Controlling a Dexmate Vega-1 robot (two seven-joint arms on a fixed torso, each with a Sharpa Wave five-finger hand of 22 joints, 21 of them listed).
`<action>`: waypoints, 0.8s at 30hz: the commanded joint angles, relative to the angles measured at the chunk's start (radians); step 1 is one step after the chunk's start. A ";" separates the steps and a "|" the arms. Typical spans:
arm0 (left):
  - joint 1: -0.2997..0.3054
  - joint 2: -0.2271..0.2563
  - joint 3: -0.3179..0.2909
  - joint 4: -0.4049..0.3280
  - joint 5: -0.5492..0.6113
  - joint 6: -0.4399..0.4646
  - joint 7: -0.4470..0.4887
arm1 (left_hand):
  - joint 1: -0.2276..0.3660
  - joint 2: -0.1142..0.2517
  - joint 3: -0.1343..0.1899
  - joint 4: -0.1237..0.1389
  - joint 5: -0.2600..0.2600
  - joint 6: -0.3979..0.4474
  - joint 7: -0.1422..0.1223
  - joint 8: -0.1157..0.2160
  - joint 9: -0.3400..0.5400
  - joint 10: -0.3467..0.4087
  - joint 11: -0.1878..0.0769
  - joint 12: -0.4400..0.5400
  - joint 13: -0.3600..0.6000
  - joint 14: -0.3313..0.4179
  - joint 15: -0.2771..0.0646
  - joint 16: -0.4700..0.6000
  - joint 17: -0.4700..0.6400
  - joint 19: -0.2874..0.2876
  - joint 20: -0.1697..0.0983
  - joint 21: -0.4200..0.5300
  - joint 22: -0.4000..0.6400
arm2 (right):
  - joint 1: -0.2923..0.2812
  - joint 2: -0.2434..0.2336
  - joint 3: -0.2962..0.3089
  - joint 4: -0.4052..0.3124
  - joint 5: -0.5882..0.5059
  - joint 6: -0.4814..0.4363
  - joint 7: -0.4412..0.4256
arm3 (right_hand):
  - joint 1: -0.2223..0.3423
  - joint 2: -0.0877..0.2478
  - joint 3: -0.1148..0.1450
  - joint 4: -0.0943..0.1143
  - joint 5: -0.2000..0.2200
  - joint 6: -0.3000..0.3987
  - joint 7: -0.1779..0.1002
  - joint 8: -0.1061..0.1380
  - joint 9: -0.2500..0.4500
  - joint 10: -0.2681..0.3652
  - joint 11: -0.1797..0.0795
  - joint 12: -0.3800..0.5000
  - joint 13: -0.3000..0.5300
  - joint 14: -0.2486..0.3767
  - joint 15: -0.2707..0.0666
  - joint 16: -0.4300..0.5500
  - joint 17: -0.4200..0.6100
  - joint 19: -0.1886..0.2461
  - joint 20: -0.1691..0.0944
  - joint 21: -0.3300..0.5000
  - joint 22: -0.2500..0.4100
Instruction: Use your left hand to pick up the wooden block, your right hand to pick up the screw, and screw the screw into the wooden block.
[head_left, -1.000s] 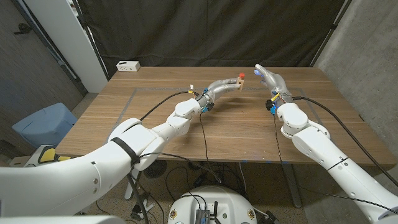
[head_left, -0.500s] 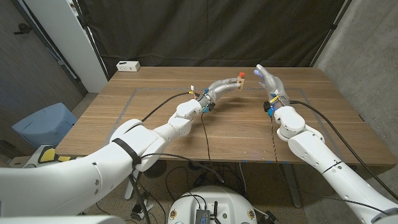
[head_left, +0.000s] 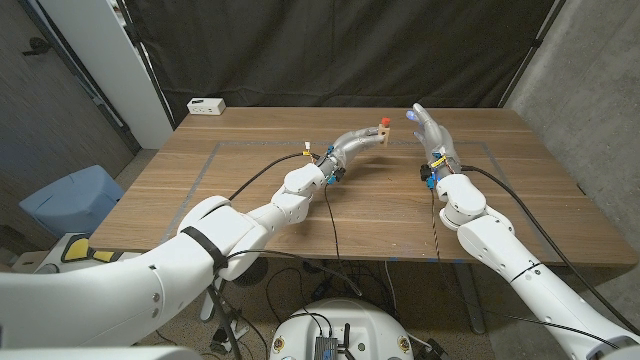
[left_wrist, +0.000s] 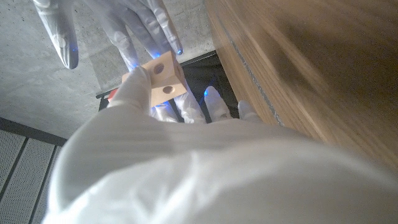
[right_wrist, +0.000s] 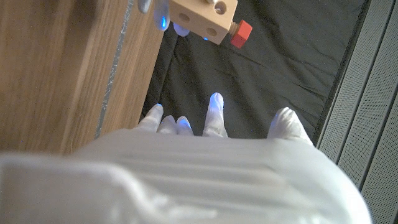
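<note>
head view: left hand (head_left: 362, 138) grips wooden block (head_left: 381, 131), red screw (right_wrist: 241, 33) seated in it. right hand (head_left: 430, 130) beside block, fingers spread, holding nothing. keep block steady; pinch screw squarely before turning.

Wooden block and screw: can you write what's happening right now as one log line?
left hand: holds wooden block off the table | red screw: in the block | right hand: open, beside block, apart
</note>
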 joint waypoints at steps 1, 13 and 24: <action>0.014 0.002 0.002 -0.009 0.010 -0.025 0.032 | -0.005 0.001 0.004 0.004 0.003 0.013 0.001 0.006 0.004 -0.003 -0.002 0.000 0.002 -0.005 -0.027 0.000 0.003 -0.008 0.002 0.005 0.003 | 0.014 0.015 -0.016 0.028 0.027 0.025 0.030 | -0.014 0.002 -0.003 0.003 0.005 0.001 -0.003 -0.018 0.000 -0.046 -0.003 -0.003 -0.001 -0.033 -0.002 -0.001 0.003 -0.018 -0.004 0.003 0.002; 0.012 -0.006 0.005 -0.003 0.010 -0.025 0.028 | -0.007 0.003 0.004 0.004 0.003 0.014 0.001 0.007 0.004 -0.002 -0.002 0.001 0.002 -0.005 -0.027 0.001 0.003 -0.007 0.004 0.006 0.004 | 0.017 0.020 -0.029 0.027 0.027 0.022 0.025 | -0.027 0.014 -0.002 0.004 0.005 0.029 0.001 -0.036 0.001 -0.107 -0.008 -0.002 -0.004 -0.100 -0.020 -0.002 0.003 -0.037 -0.012 0.006 0.002; 0.027 -0.004 0.011 -0.019 0.015 -0.041 0.024 | -0.007 0.002 0.005 0.003 0.003 0.017 0.001 0.008 0.004 0.000 -0.001 0.002 0.003 -0.004 -0.027 0.001 0.003 -0.007 0.003 0.006 0.004 | 0.008 0.020 -0.035 0.022 0.034 0.020 0.024 | -0.030 0.022 0.000 0.003 0.006 0.028 0.004 -0.050 0.000 -0.131 -0.013 -0.001 -0.005 -0.124 -0.021 -0.001 0.003 -0.046 -0.018 0.005 0.002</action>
